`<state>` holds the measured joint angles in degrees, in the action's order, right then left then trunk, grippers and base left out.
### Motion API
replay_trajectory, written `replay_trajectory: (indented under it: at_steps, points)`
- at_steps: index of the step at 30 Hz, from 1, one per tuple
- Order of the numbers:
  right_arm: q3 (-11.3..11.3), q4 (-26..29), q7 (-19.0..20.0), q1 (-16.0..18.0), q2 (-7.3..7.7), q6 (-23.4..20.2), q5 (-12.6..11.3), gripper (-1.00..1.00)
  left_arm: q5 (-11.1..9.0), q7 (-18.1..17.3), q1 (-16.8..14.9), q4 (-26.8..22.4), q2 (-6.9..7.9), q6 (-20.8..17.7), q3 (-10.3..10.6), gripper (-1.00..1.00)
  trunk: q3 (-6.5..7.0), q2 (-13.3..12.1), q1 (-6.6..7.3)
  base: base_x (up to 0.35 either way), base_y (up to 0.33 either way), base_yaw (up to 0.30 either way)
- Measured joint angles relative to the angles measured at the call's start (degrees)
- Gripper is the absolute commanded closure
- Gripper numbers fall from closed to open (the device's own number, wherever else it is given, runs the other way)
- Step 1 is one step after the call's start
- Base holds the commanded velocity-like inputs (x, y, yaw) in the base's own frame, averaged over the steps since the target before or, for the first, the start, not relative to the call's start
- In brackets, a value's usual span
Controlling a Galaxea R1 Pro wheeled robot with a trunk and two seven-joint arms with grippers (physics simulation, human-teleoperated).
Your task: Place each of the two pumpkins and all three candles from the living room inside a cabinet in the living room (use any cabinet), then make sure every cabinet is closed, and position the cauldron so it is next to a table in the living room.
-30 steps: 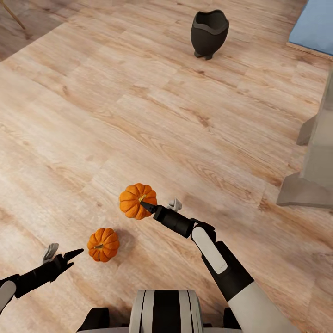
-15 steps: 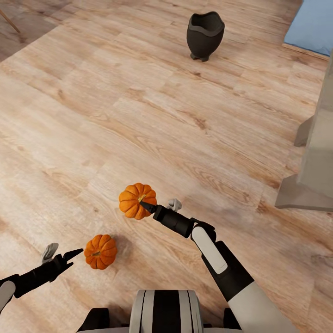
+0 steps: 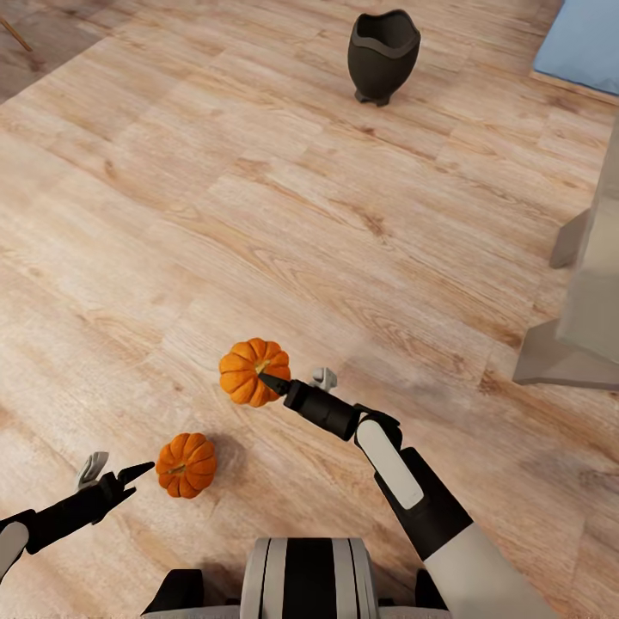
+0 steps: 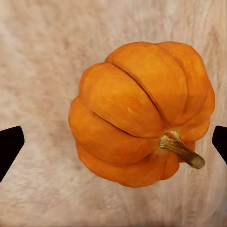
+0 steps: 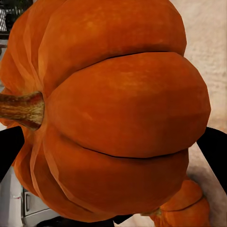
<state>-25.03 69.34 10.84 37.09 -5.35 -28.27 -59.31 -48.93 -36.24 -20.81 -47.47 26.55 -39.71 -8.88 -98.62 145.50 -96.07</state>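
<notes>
My right gripper point(image 3: 275, 383) point(image 5: 113, 156) is shut on one orange ribbed pumpkin point(image 3: 249, 371) point(image 5: 118, 104), holding it above the plank floor. The other pumpkin point(image 3: 187, 464) point(image 4: 142, 113) point(image 5: 187, 208) lies on the floor, its stem off to one side. My left gripper point(image 3: 122, 473) point(image 4: 113, 144) is open just left of it; in the left wrist view the fingertips point(image 4: 9, 146) stand apart on either side of the pumpkin without touching. The black cauldron point(image 3: 383, 53) stands on the floor far ahead. The grey table point(image 3: 589, 301) shows at the right edge. Candles are out of view; a pale cabinet front shows at the lower left of the right wrist view.
A blue sofa edge point(image 3: 585, 39) sits at the far right corner. The table's grey base point(image 3: 559, 357) juts onto the floor on the right. Light wood planks stretch between me and the cauldron.
The whole view has shifted slightly, so the camera moved. The floor pumpkin now sits a little closer to my left gripper's tips. My right gripper keeps its hold on its pumpkin.
</notes>
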Motion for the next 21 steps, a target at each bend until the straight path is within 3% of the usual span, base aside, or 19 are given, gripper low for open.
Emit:
replay_trajectory:
  at_steps: [10,21]
  points:
    - [-0.4,10.5,0.1,-2.4,0.09,-2.5,-0.2,1.00,0.1,0.1,0.0,-0.2,-0.14,0.1,0.1,-1.00,-2.22,0.1,-0.26,0.000,0.000,0.000]
    - [-0.4,11.6,-0.1,-3.1,0.10,-3.1,0.6,1.00,0.1,0.0,0.0,-0.4,-0.19,0.1,0.1,-1.00,-4.65,0.3,-0.54,0.000,0.000,0.000]
